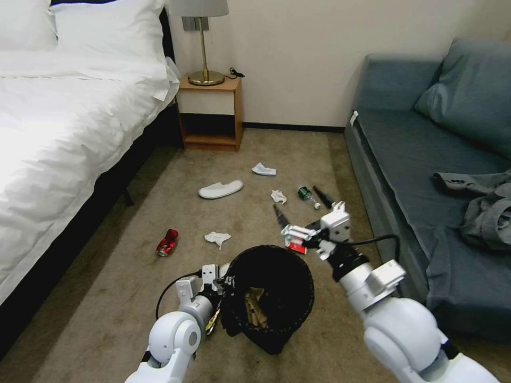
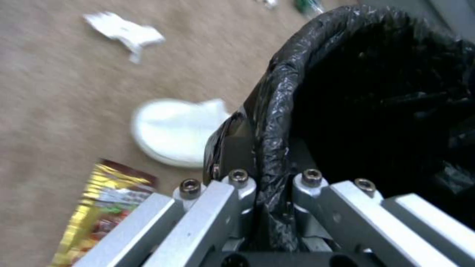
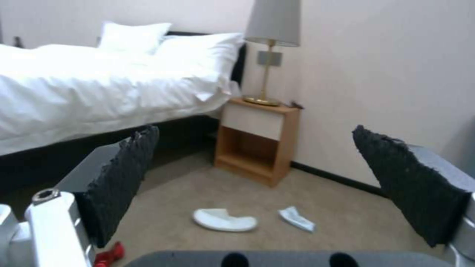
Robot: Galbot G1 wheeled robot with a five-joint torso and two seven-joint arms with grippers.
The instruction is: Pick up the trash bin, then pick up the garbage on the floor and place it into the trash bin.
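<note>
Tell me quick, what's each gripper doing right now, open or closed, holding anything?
Left gripper: closed on the rim of the trash bin.
Right gripper: open, holding nothing, above the floor beyond the bin.

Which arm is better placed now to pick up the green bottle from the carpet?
Probably the right: the right gripper hangs open near the green bottle, while the left gripper is shut on the trash bin rim.

You see: bed [image 1: 64,122] on your left | nightstand [image 1: 210,114] with lamp [image 1: 202,42] by the wall | sofa [image 1: 426,159] on your right | grey cloth [image 1: 484,207] on it
</note>
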